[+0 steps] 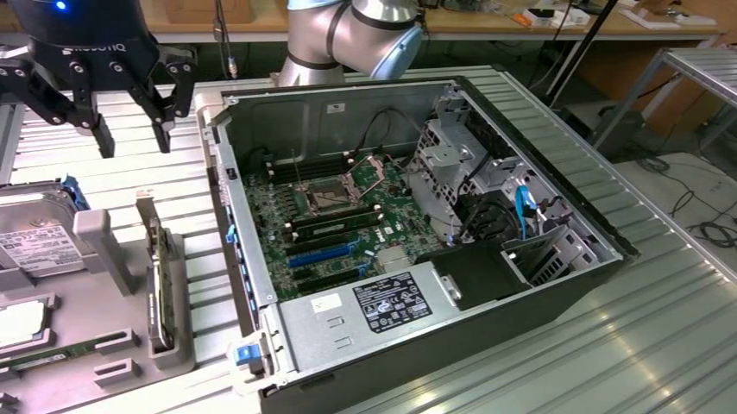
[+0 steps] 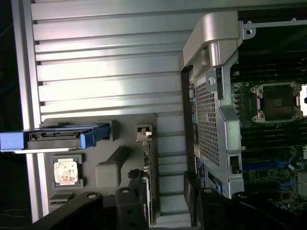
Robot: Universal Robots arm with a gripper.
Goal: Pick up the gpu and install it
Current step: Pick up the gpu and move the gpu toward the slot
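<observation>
GPU (image 1: 157,276) stands on its edge in a slot of the grey holder (image 1: 173,341) at the lower left of the exterior view, bracket end up, not yet lifted. The hard drive (image 1: 34,246) sits just beside it and the open computer case (image 1: 345,103) lies to the exterior view's right. I have the gripper (image 1: 134,140) hovering above the ribbed tabletop (image 1: 150,177) in the upper left of that frame, well above the card. Its fingers (image 1: 103,129) are spread apart with nothing between them. Through the wrist camera the card's thin edge runs between the two fingertips, closer to one than the other. I judge this as the approach to the pick; none of the install has begun, and the blue expansion slots (image 1: 317,256) on the motherboard (image 1: 334,211) are bare. By my reading, the grasp calls for centring the fingers across that narrow board. It also calls for a straight descent that stays clear of the holder's walls, then a close on the flat faces rather than the fan.
</observation>
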